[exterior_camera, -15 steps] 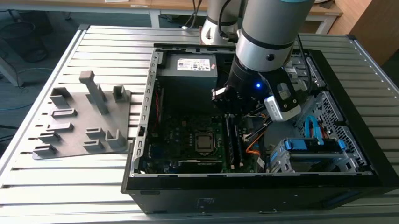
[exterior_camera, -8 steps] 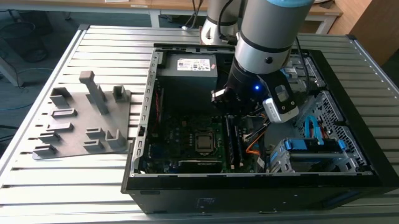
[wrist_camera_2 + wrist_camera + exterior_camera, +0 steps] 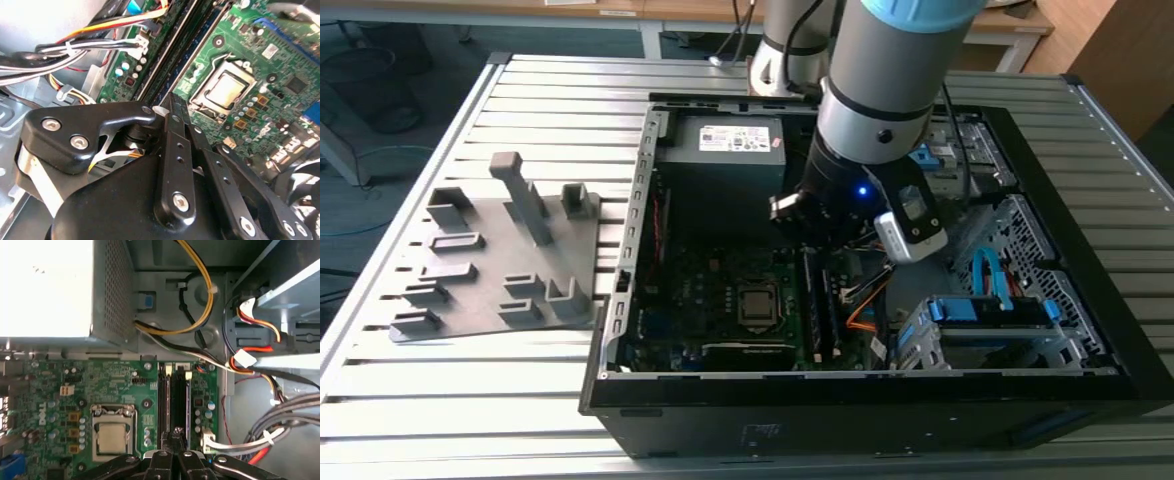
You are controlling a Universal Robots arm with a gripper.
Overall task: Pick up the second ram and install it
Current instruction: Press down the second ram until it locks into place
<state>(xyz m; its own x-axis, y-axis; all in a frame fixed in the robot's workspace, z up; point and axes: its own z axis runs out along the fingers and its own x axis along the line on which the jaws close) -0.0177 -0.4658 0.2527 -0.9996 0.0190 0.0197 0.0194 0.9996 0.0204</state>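
Observation:
Inside the open computer case (image 3: 620,300), the second ram (image 3: 176,400) stands on edge in the motherboard's memory slots as a long dark stick, beside another dark stick. My gripper (image 3: 174,434) hangs over the power supply end of that stick with its fingers (image 3: 172,130) closed together. I cannot tell whether the tips touch the ram's (image 3: 182,52) top edge. In the exterior view the gripper (image 3: 831,232) is low inside the case, right above the slots, and the ram (image 3: 813,305) runs toward the case front.
The CPU socket (image 3: 112,435) lies beside the slots. The power supply (image 3: 720,140) is at the back of the case. Bundled cables (image 3: 250,360) and a drive cage (image 3: 987,320) crowd the exterior view's right. A grey holder plate (image 3: 494,250) lies on the slatted table on the exterior view's left.

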